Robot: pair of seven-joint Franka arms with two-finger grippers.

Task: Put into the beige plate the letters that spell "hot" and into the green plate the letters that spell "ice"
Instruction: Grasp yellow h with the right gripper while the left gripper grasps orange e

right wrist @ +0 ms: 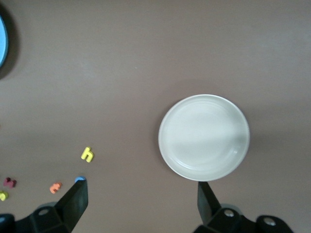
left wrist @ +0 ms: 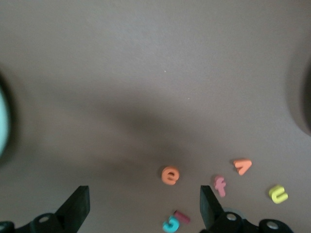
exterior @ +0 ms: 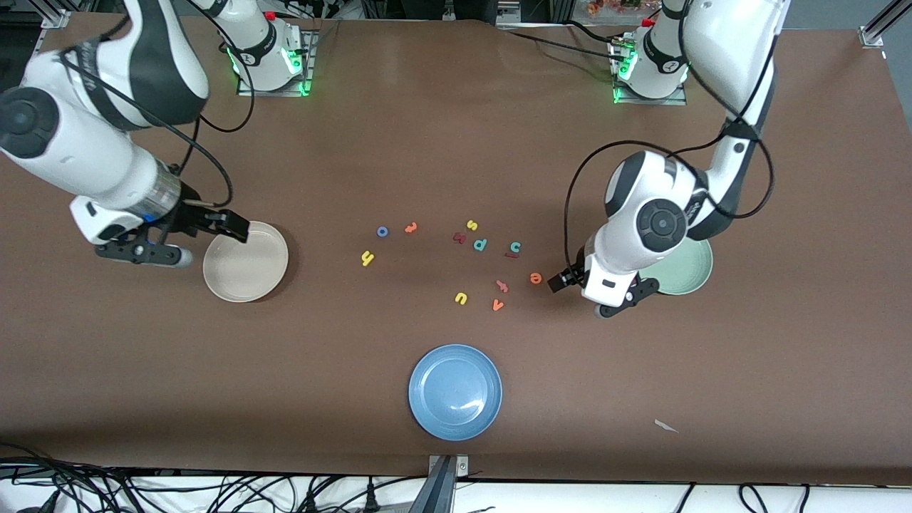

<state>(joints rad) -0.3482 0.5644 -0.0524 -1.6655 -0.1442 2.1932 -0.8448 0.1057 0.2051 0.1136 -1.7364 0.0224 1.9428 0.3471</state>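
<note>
The beige plate (exterior: 246, 261) (right wrist: 204, 137) lies toward the right arm's end. My right gripper (exterior: 221, 224) (right wrist: 141, 201) hangs open and empty over its rim. Yellow "h" (exterior: 367, 258) (right wrist: 87, 154), blue "o" (exterior: 382, 231) (right wrist: 79, 179) and orange "t" (exterior: 410, 228) (right wrist: 55, 187) lie mid-table. The green plate (exterior: 695, 271) (left wrist: 4, 121) is partly hidden under the left arm. My left gripper (exterior: 563, 279) (left wrist: 143, 206) is open and empty, over bare table beside the orange "e" (exterior: 535, 278) (left wrist: 170, 175). Teal "c" (exterior: 515, 247) (left wrist: 171, 224) and dark red "i" (exterior: 511, 254) (left wrist: 182, 216) lie together.
Other letters lie among them: yellow "s" (exterior: 472, 225), a dark red letter (exterior: 459, 238), teal "d" (exterior: 480, 244), pink "f" (exterior: 502, 286), orange "v" (exterior: 497, 305), yellow "u" (exterior: 461, 298). A blue plate (exterior: 454, 390) sits nearest the front camera.
</note>
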